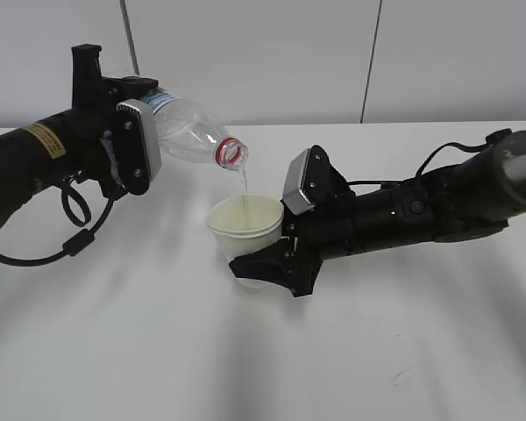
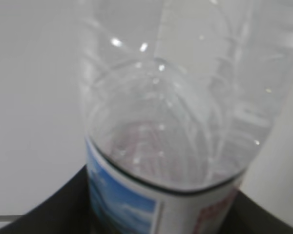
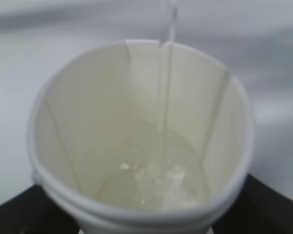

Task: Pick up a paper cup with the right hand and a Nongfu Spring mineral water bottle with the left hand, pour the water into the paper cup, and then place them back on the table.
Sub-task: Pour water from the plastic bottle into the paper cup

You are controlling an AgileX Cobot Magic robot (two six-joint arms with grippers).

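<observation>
My left gripper [image 1: 127, 132] is shut on the Nongfu Spring mineral water bottle [image 1: 188, 132], held tilted with its open red-ringed mouth [image 1: 231, 153] pointing down to the right. A thin stream of water [image 1: 243, 184] falls from it into the paper cup [image 1: 244, 230]. My right gripper [image 1: 267, 263] is shut on the cup's lower part and holds it just above the table [image 1: 245, 368]. In the left wrist view the clear bottle [image 2: 176, 122] fills the frame. In the right wrist view the cup [image 3: 136, 141] holds a little water, with the stream [image 3: 168, 73] running in.
A grey wall [image 1: 333, 53] stands behind the white table. A looped black cable [image 1: 79, 224] hangs under the left arm.
</observation>
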